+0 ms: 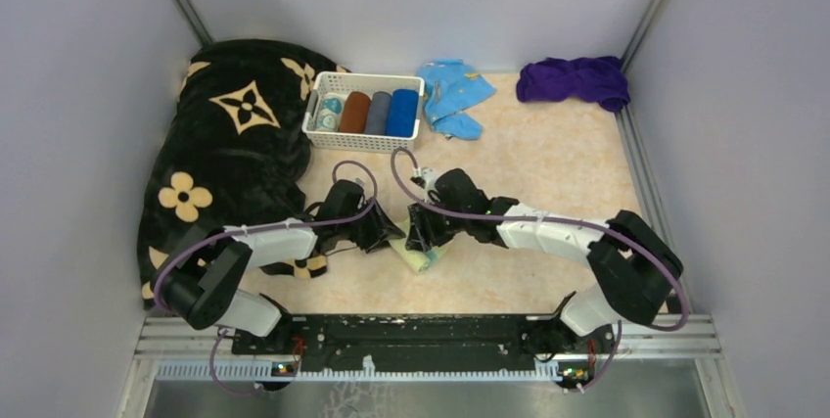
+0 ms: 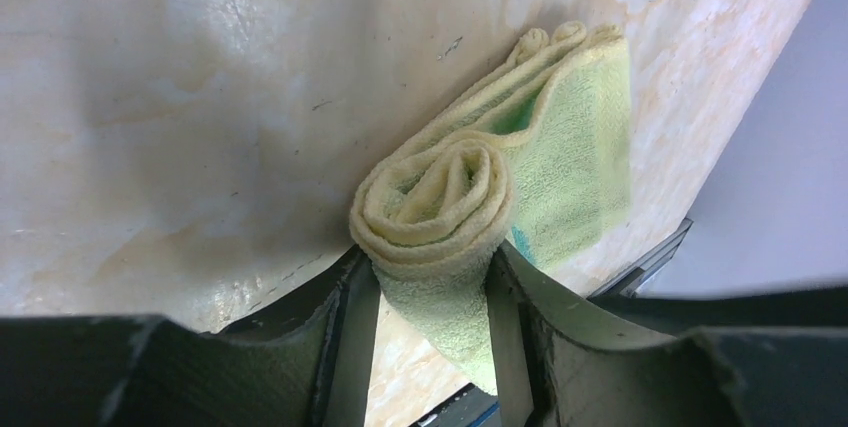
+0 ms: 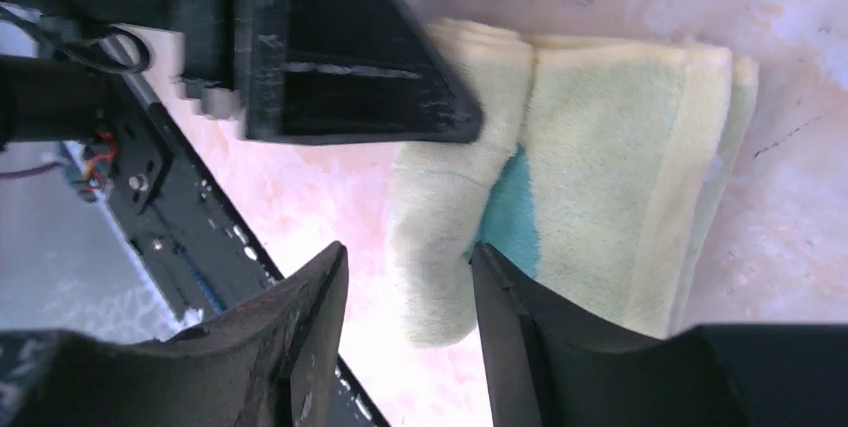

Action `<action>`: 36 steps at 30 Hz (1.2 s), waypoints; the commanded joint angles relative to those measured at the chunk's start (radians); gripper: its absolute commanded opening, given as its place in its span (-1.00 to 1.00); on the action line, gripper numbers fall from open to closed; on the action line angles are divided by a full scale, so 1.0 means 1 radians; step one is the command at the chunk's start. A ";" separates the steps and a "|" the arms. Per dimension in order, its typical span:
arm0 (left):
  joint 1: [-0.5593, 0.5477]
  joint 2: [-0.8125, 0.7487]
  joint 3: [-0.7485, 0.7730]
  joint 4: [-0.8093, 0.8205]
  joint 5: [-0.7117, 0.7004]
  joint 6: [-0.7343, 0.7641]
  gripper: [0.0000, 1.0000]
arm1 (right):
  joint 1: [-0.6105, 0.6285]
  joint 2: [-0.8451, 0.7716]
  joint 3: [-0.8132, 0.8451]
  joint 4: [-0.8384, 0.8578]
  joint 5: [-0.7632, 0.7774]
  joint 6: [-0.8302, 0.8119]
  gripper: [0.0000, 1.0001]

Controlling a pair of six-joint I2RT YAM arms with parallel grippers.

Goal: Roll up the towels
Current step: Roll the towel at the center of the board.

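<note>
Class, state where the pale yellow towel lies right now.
Top view: the pale yellow towel lies mid-table, nearer than the white basket, part rolled between the fingers of the left gripper.

Your surface point(image 1: 548, 193) is a pale, peach-marbled top. A black blanket with tan flowers point(image 1: 235, 134) is heaped over its far-left corner and runs down the left side. A white basket point(image 1: 364, 142) sits at the far middle, with a light blue cloth point(image 1: 452, 95) just beside it on the right. A dark purple towel point(image 1: 576, 80) lies crumpled in the far-right corner. Nearer you, around the middle, the pale yellow towel point(image 2: 570, 147) lies partly rolled.
</note>
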 commanded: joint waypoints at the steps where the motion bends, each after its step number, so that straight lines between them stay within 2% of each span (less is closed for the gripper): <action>1: -0.008 0.033 0.001 -0.094 -0.048 0.013 -0.05 | 0.194 -0.102 0.110 -0.235 0.505 -0.170 0.00; 6: -0.014 0.043 0.011 -0.108 -0.056 0.014 -0.05 | 0.408 -0.056 0.168 -0.282 0.801 -0.220 0.01; 12: -0.019 0.048 0.016 -0.113 -0.057 0.013 -0.04 | 0.533 0.117 0.240 -0.326 1.001 -0.237 0.00; 18: -0.022 0.042 0.015 -0.114 -0.059 0.016 0.00 | 0.554 0.266 0.249 -0.361 1.078 -0.225 -0.05; 21: -0.022 0.037 0.015 -0.107 -0.055 0.023 0.07 | 0.554 0.299 0.236 -0.370 1.085 -0.225 -0.19; 23: -0.022 0.026 0.016 -0.106 -0.056 0.032 0.12 | 0.546 0.301 0.220 -0.369 1.075 -0.223 -0.36; 26: -0.022 -0.025 0.005 -0.099 -0.074 0.031 0.19 | 0.503 0.271 0.185 -0.339 0.950 -0.219 -0.63; 28: -0.021 -0.082 -0.029 -0.071 -0.101 0.012 0.27 | 0.458 0.222 0.154 -0.294 0.793 -0.222 -0.74; 32: -0.018 -0.227 -0.101 -0.043 -0.140 -0.015 0.40 | 0.348 0.092 0.081 -0.147 0.376 -0.201 -0.84; 36: -0.018 -0.362 -0.154 -0.062 -0.155 -0.004 0.45 | 0.203 0.080 0.028 0.032 -0.023 -0.107 -0.85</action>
